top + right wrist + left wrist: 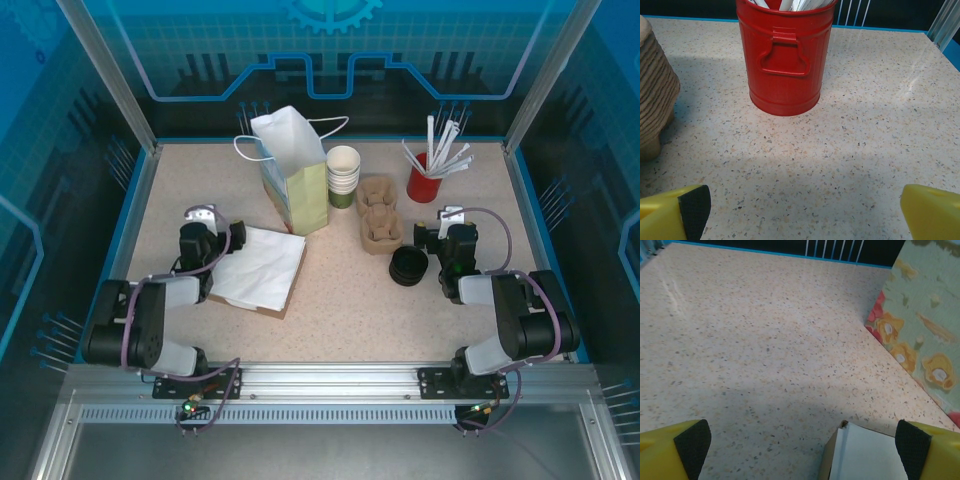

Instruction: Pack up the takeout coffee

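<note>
Your left gripper (801, 447) and right gripper (805, 210) hang empty, jaws spread; lids (409, 266) lie handy near the right, cups (343, 172) beside the bag (300, 185).

so the layout on the table (350, 305): paper bag (295, 175) stands upright at the back, a bit left of centre. stack of cups (343, 176) just beside it on its right. cup carriers (380, 218) sit right of the cups and slightly nearer the arms. bucket (424, 183) is back right with sticks (441, 152) standing in it. stack of lids (408, 266) sits in front of the carriers, just left of the right gripper (450, 216), which faces the bucket. napkins (262, 266) lie flat on a cardboard sheet (262, 307) in front of the bag, just right of the left gripper (200, 214).
</note>
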Robot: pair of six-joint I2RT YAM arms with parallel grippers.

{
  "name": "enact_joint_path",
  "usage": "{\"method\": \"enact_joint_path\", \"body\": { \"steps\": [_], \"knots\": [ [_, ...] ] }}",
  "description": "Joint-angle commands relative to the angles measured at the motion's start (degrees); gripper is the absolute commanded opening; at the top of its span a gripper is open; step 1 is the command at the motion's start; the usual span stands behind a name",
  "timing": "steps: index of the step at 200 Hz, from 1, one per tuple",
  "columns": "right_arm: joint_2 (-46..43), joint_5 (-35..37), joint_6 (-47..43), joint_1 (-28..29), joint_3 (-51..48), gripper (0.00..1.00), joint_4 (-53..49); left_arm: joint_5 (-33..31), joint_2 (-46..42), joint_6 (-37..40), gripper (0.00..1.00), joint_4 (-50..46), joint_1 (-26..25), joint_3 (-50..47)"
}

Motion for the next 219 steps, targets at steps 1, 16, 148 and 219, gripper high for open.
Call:
{"method": "enact_joint_path", "body": {
  "steps": [1, 16, 148, 219],
  "knots": [
    [-1.0, 1.2, 1.0, 0.3, 0.9, 1.00, 0.0, -2.0, -6.4, -1.4, 0.99, -6.1, 0.1, 2.0],
    [-1.0, 1.1, 1.0, 0.2, 0.6, 1.00, 0.5, -2.1, -10.1, -1.4, 0.99, -11.0, 0.1, 3.2],
    [-14.2, 0.0, 2.9, -2.2, 7.7, 1.00, -23.7, 2.2, -31.8, -1.4, 0.99, -37.9, 0.1, 8.1],
    [-25.5, -6.2, 8.8, -3.6, 20.6, 1.00, -58.8, 6.7, -32.4, -7.7, 0.99, -56.4, 0.1, 17.8]
  ]
}}
